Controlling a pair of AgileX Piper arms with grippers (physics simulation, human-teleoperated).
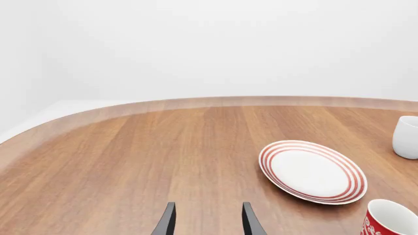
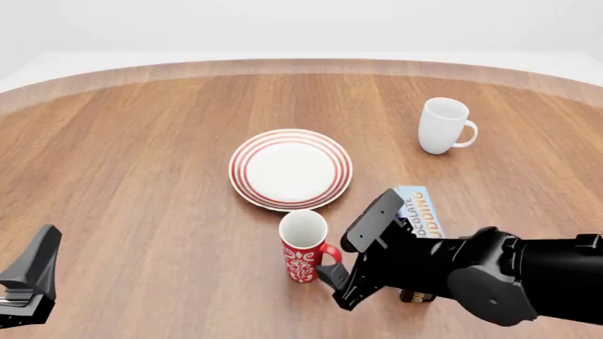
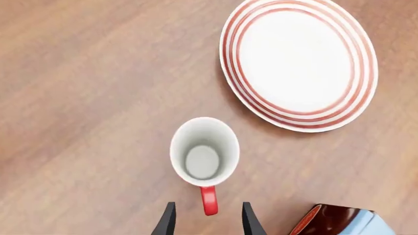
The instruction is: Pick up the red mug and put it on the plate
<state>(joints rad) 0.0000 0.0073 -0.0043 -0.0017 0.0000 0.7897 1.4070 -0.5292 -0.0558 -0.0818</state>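
Closing on the red mug handle risks tipping it; right gripper fingers are apart, straddling the handle.

You have two mugs on the table: one red mug and one white mug. There is one plate, white with red rings. One box lies partly hidden behind the right arm. You have two grippers: the left gripper and the right gripper.
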